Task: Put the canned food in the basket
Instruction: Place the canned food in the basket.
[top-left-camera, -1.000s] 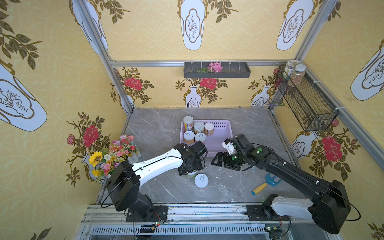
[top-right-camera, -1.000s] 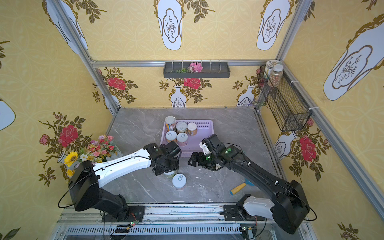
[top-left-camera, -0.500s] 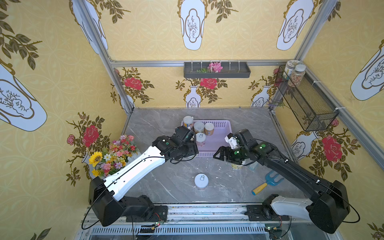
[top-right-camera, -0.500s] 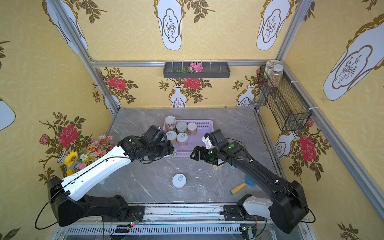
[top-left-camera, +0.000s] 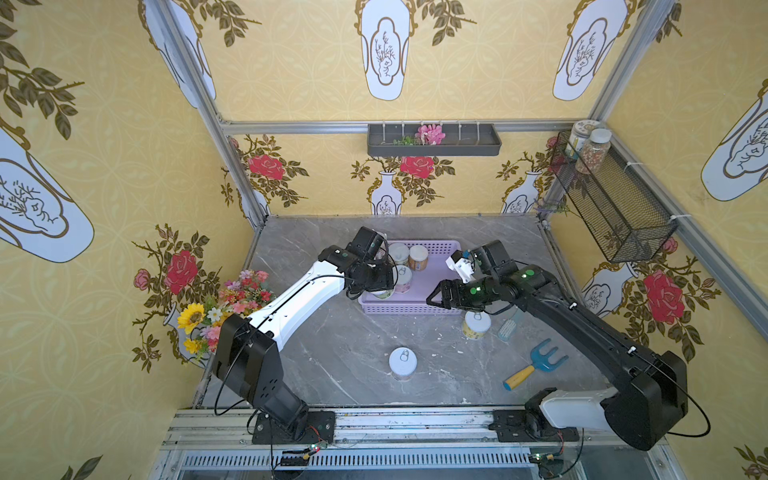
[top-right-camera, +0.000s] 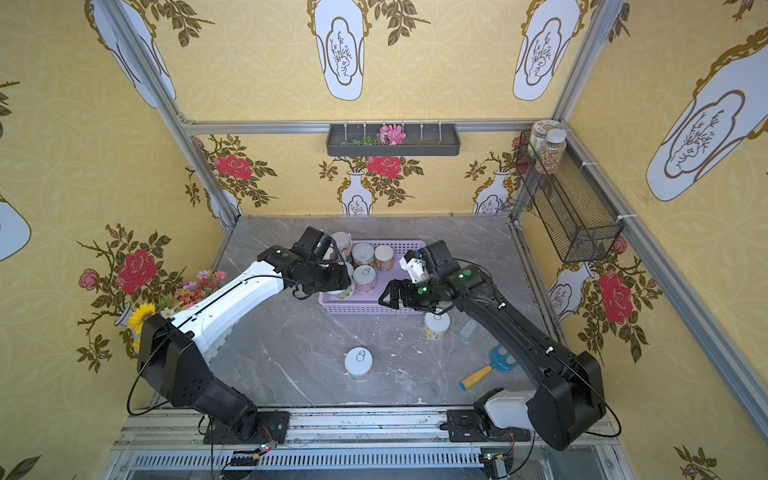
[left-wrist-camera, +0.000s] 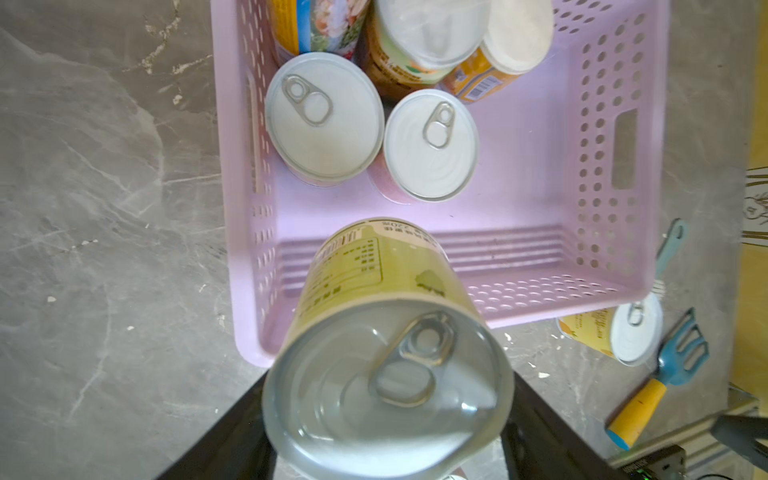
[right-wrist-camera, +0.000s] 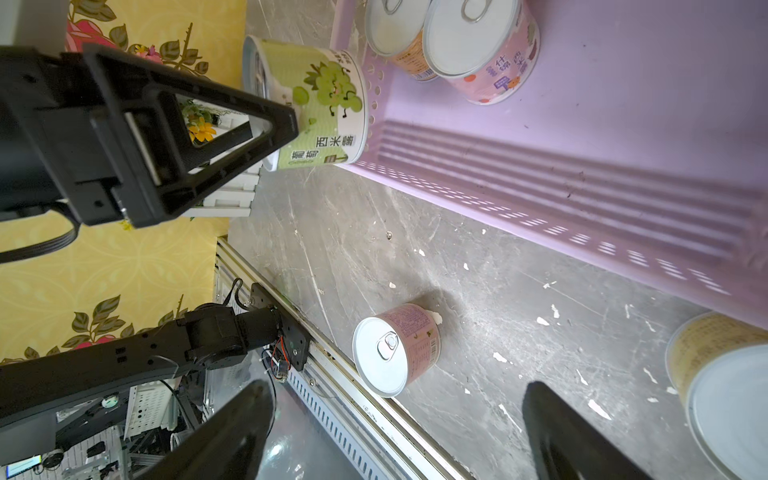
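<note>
Left wrist view: left gripper (top-left-camera: 379, 286) was clamped on the green can (left-wrist-camera: 386, 353) over a corner of the lavender basket (left-wrist-camera: 540, 174), five cans (left-wrist-camera: 324, 120) inside. Right gripper (top-left-camera: 434, 296) jaws were wide apart, empty. Pink can (top-left-camera: 402, 363) and yellow can (top-left-camera: 477, 325) stood on the table (top-left-camera: 340, 353).

The green can (right-wrist-camera: 320, 104), drawn with cartoon grapes, carried the characters 葡萄西米露 on its label. Inside the basket (right-wrist-camera: 582, 124), the pink can (right-wrist-camera: 494, 62) read 什锦, with 西米 beside it. The orange can (left-wrist-camera: 473, 79) showed a barcode, its digits too small to read. The green can's back panel bore a printed table, too fine to make out. The mauve can (right-wrist-camera: 415, 332) on the tabletop (right-wrist-camera: 457, 249) had an illegible barcode.
</note>
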